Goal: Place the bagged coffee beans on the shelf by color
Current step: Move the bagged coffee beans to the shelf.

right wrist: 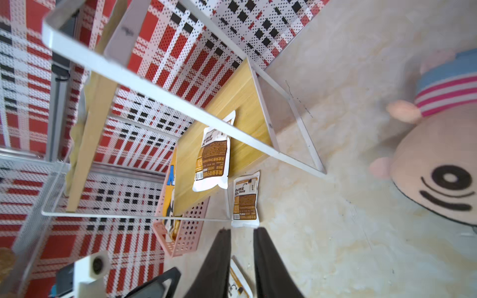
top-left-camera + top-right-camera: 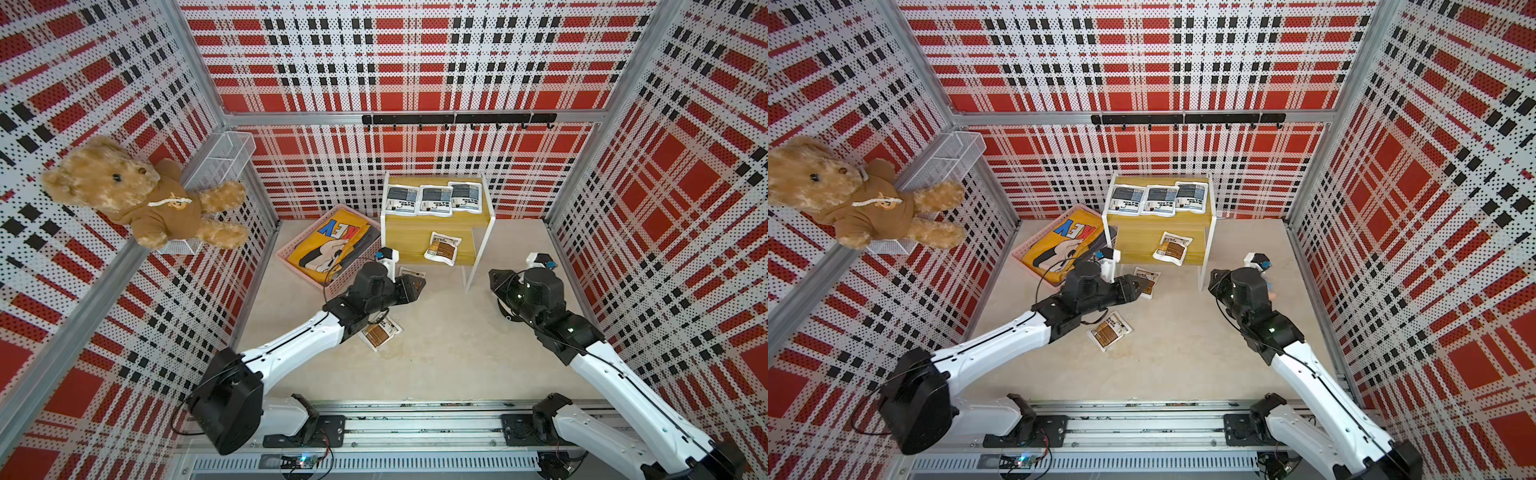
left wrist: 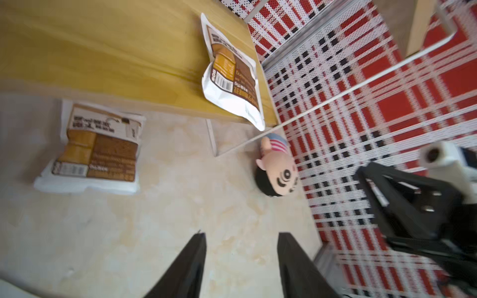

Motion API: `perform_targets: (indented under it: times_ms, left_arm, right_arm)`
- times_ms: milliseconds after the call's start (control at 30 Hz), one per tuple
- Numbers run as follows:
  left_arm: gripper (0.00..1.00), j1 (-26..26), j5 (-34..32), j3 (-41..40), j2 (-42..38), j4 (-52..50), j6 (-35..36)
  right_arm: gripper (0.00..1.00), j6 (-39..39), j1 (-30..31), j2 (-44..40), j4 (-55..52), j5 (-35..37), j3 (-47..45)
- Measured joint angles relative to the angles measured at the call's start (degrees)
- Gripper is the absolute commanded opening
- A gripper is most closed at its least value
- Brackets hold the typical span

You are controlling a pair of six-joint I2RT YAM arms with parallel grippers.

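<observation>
Nearest to the lens, in the left wrist view, are the two black fingers of the left gripper (image 3: 240, 233). They are spread, and only bare floor shows between them. In both top views this gripper hangs just in front of the shelf (image 2: 415, 243), which stands at 12 o'clock on the floor. Its tips are over the near edge of a brown pouch (image 2: 1147, 277) that lies flat on the floor and is not yet held. The three grey-blue pouches (image 2: 432, 199) are in a row on the upper board. One brown pouch (image 2: 442, 248) lies on the lower board, a little toward its 3 o'clock end. A third brown pouch (image 2: 380, 332) is on the floor at about 6 o'clock from the left gripper, partly under the forearm. The right gripper (image 1: 242, 229) is at about 3 o'clock. Its fingers are only narrowly parted and hold nothing, and a small doll (image 1: 438, 167) lies beside it. I judge that the step in hand is to pick up the floor pouch near the shelf. To do it well, the wrist should turn until one short edge of the pouch stands between the fingers. The gripper should then descend and pinch the flat edge, not the full middle. After lifting over the front of the lower board, it should lay the pouch in the free place at 9 o'clock from the brown one, without covering that one. The forearm should not drag the pouch under it, and the fingers should avoid the white frame leg (image 2: 468, 274).
</observation>
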Motion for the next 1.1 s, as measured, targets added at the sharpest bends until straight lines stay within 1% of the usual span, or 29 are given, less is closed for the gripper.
perform_targets:
  times_ms: [67,133,267,367,633,900,1100]
  left_arm:
    - [0.40,-1.2,-3.9,0.8,2.8,0.6,1.8]
    - [0.36,-1.8,-7.0,1.1,4.7,1.6,3.0]
    - [0.22,-2.2,-12.3,3.3,9.0,3.0,5.3]
    - [0.17,-2.4,-15.4,4.3,10.4,5.2,6.3]
    - [0.15,-5.2,-20.5,4.3,10.4,10.4,8.6]
    - [0.14,-5.5,-24.7,4.7,10.6,12.9,9.5]
    - [0.14,-5.1,-26.0,8.0,14.9,14.4,10.8]
  right_arm:
    - [0.18,-1.2,-0.7,0.0,-1.1,-1.3,-0.2]
    - [0.17,-2.3,-1.1,0.1,-1.7,-2.4,-0.6]
    - [0.17,-4.0,-2.0,0.0,-2.3,-4.7,-1.7]
    - [0.17,-4.8,-3.2,-0.1,-2.3,-6.4,-2.9]
    - [0.17,-5.3,-4.7,-0.3,-2.0,-9.7,-5.5]
    - [0.17,-5.4,-4.8,-0.6,-1.3,-11.8,-5.6]
    - [0.17,-5.5,-5.5,-1.0,-0.5,-12.8,-5.8]
